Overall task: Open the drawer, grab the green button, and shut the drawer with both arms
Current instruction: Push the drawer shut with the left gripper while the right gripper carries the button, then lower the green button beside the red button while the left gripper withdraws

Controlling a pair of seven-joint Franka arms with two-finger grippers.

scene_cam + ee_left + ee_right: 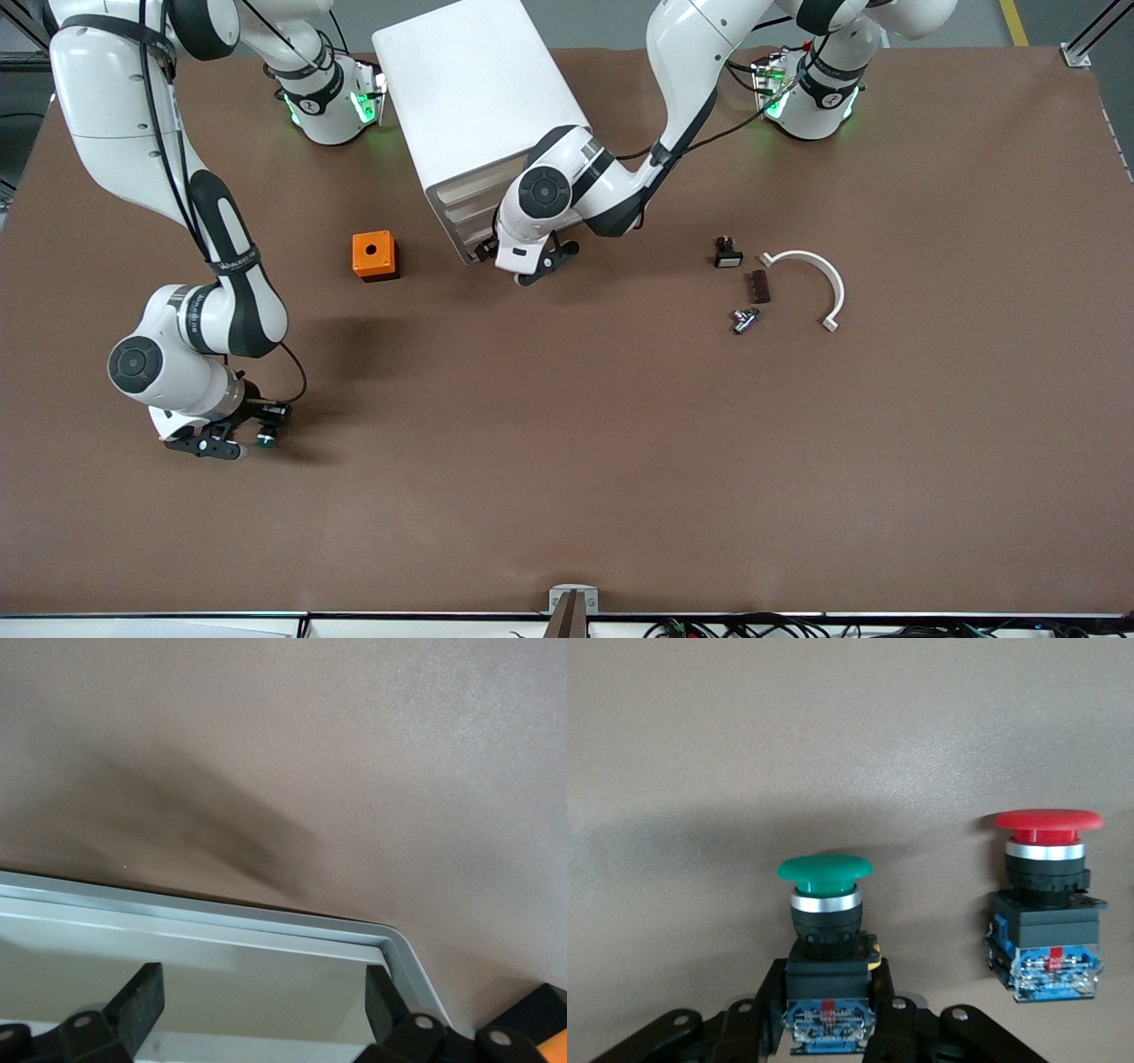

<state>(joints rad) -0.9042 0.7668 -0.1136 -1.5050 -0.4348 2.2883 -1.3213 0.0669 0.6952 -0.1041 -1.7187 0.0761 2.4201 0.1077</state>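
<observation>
on the brown table (567, 461), the right gripper (828, 1028) clasps the green button (825, 904) lying on its side.

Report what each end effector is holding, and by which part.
The right end effector is shut on the green button, gripping its black-and-blue body below the cap. The left end effector is open at the drawer and holds nothing.
</observation>
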